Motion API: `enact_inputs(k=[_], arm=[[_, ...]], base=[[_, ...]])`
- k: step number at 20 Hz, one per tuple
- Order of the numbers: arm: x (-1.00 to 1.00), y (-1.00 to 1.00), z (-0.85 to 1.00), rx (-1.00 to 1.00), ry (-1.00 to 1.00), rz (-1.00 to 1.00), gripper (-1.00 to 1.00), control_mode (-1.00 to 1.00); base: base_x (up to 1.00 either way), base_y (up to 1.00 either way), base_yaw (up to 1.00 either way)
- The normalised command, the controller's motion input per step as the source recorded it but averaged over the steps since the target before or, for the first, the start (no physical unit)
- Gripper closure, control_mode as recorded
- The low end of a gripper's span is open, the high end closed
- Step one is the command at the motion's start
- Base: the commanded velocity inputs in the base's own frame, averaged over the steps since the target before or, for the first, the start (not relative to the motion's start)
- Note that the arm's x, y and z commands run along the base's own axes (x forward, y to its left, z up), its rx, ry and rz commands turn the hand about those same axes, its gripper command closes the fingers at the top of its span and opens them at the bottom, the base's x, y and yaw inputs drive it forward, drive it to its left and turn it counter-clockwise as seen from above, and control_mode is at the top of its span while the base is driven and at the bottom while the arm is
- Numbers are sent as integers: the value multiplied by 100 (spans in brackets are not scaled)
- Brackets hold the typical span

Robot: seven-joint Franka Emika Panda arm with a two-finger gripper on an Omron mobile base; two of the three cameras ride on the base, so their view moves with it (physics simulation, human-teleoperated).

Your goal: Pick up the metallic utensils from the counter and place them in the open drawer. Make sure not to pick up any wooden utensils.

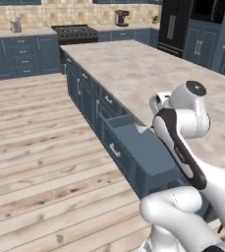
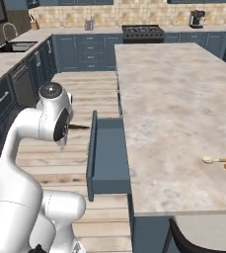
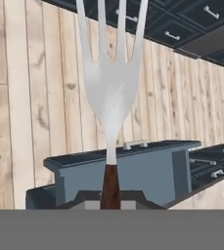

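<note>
Apparently gripper [image 3: 110,202] clamps fork [image 3: 111,83], drawer [image 3: 128,168] beyond.

No readable text, label, brand, number or sign appeared anywhere in these views. The appliances on the far wall counter were too small and blurred to show any markings, and the cabinet fronts and stone top carried none.
</note>
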Motion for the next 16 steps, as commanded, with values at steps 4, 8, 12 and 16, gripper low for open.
enact_inputs(k=[4, 8, 12, 16], arm=[[55, 1, -10, 1, 7, -1, 100, -100], [82, 1, -35, 6, 13, -46, 100, -100], [62, 6, -50, 9, 2, -74, 100, -100], [49, 0, -37, 18, 0, -64, 100, -100]], base=[[0, 0, 0], [0, 0, 0], [0, 0, 0], [0, 0, 0]])
